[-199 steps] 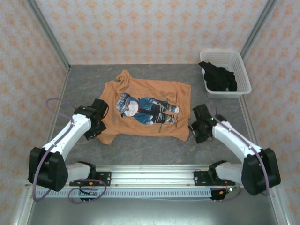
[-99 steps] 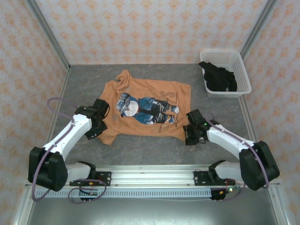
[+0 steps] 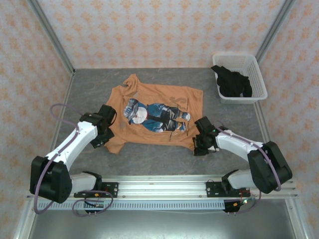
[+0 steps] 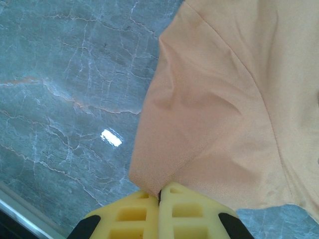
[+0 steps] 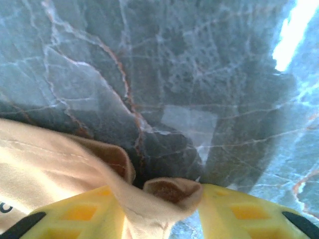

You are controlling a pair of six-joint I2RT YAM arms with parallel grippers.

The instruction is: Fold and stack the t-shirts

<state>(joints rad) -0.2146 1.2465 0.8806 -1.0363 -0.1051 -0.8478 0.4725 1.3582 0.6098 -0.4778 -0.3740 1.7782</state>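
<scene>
orange t-shirt (image 3: 155,117) flat mid-table, limp and light, we pinch hems and corners | left gripper (image 4: 159,194) clamped on sleeve edge | right gripper (image 5: 164,196) closing around bunched hem | black t-shirt (image 3: 232,82) in basket (image 3: 259,74)

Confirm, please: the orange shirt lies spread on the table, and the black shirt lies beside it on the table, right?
Not quite. The orange shirt does lie spread on the table, but the black shirt is in the white basket at the far right, as the top view shows.

Left gripper (image 4: 160,195) jaws closed, right gripper (image 5: 159,199) jaws pinching
</scene>
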